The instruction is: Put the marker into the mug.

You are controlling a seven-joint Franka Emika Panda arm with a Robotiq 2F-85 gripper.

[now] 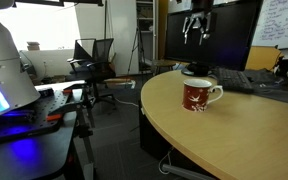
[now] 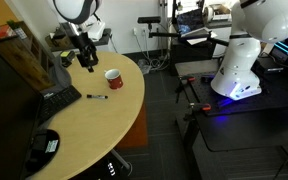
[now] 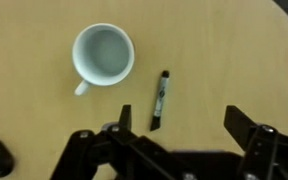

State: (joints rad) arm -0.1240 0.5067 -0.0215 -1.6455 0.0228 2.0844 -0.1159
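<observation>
Toward the left of the wrist view, the mug [image 3: 104, 55] stands upright on the wooden table [image 3: 234, 50]. Its white inside is empty and its handle points down and leftward. Just to its right, clear of its wall, the marker [image 3: 160, 98] lies flat on the table. Its long axis runs nearly top to bottom of the picture, with the lower end leaning a little leftward.

Lower and further right, the gripper [image 3: 179, 118] hangs above the table, jaws spread wide with nothing between them. The marker's lower end falls inside that gap, but well off centre, close to the finger on the picture's left.

The jaws close along a line that runs across the picture, so it already crosses the marker's length. The grasp therefore probably calls for no wrist turn, only a shift toward the mug's side and a descent.

In an exterior view, the gripper [image 2: 87, 60] is well above the table, with the marker [image 2: 96, 97] below it, beside the mug [image 2: 113, 77].
</observation>
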